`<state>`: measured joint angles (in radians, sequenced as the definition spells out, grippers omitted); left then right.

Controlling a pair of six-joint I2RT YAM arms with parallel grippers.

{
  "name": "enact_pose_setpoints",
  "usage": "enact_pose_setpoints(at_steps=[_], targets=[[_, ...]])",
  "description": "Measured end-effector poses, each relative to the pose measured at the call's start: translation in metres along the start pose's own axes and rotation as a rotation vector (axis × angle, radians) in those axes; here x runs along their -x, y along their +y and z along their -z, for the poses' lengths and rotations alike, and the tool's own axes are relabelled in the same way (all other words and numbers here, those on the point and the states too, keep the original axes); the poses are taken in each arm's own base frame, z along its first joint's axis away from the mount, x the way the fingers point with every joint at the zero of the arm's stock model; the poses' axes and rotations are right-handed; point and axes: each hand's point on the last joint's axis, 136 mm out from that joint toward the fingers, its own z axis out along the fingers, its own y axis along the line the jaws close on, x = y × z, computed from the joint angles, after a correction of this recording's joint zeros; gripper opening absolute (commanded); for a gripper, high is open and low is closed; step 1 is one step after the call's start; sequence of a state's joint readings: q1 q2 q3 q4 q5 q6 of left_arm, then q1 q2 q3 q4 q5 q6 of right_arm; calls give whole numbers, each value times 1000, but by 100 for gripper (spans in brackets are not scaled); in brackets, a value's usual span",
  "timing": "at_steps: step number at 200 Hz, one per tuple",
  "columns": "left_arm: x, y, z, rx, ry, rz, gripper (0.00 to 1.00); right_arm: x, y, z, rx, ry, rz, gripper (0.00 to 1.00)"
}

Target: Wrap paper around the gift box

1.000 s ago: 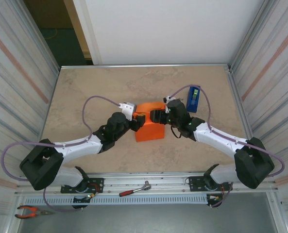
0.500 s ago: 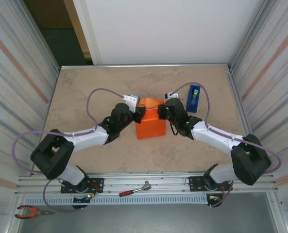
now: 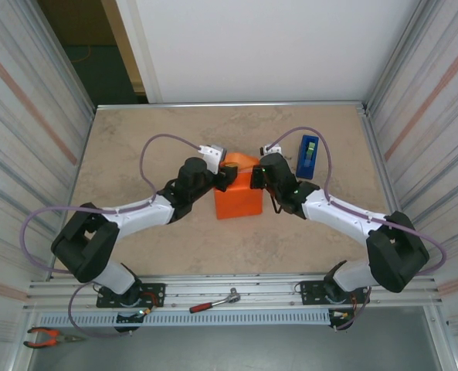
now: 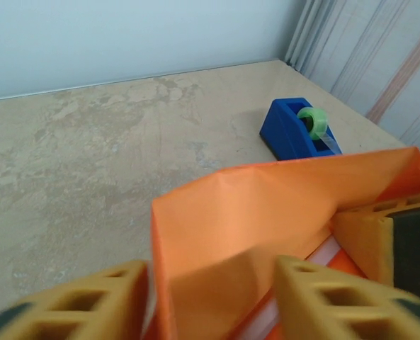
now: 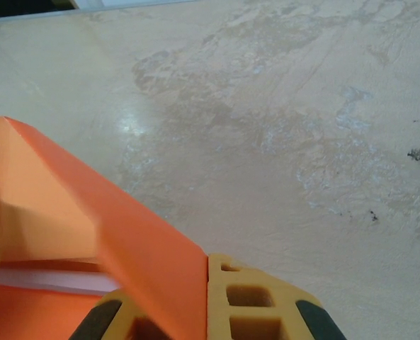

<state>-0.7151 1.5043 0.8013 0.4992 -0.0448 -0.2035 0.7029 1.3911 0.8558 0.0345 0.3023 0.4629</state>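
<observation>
Beige, marbled stone-look laminate covered the bench [image 3: 136, 147], which sat in a narrow booth. Ribbed metal walls [image 3: 28, 116] with faint reddish stripes stood along its left and right edges, and a plain white panel [image 3: 259, 46] closed the far edge. A dark opening [image 3: 82, 46] showed past the far left corner. Along the near edge ran an aluminium rail [image 3: 236, 287] that carried both arm bases, with a red-handled ratchet [image 3: 213, 302] lying on it. Red-handled pliers [image 3: 49, 337] lay below the rail at the near left corner.

The gift box [image 3: 239, 202] sat about midway across the bench, skinned in orange, its near faces smooth and closed. The paper [image 4: 252, 212] rose at the box's far side as a loose, creased flap, with a thin white strip visible beneath the fold. A blue tape dispenser [image 3: 307, 157] holding a green roll stood apart from the box, toward the right edge and a little farther back.

Both arms reached in to the far side of the box. The left gripper [image 3: 225, 176] sat at the box's far left corner. In the left wrist view its yellow fingers [image 4: 89, 301] stood well apart with the raised flap between them, gripping nothing. The right gripper [image 3: 253, 179] sat at the far right corner, its jaws closed together. In the right wrist view the edge of the orange sheet ran down into the seam between them, so it appeared pinched there.
</observation>
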Motion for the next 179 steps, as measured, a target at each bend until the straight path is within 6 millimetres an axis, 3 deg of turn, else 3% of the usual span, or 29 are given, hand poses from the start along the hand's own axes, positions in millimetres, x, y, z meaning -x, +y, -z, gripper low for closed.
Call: enact_pose_setpoints(at_steps=[17, 55, 70, 91, 135, 179], targets=[[17, -1, 13, -4, -38, 12, 99, -3, 1, 3, -5, -5, -3, 0], [81, 11, 76, 14, -221, 69, 99, -9, 0, 12, -44, -15, -34, 0], [89, 20, 97, 40, -265, 103, 99, -11, -2, 15, -69, -17, -50, 0], [71, 24, 111, 57, -250, 144, 98, -12, -4, 18, -94, -21, -70, 0], [-11, 2, 103, 57, -77, 140, 74, -14, -7, 21, -117, -25, -88, 0], [-36, 7, 84, 111, -17, 123, 62, -17, -8, 25, -119, -26, -85, 0]])
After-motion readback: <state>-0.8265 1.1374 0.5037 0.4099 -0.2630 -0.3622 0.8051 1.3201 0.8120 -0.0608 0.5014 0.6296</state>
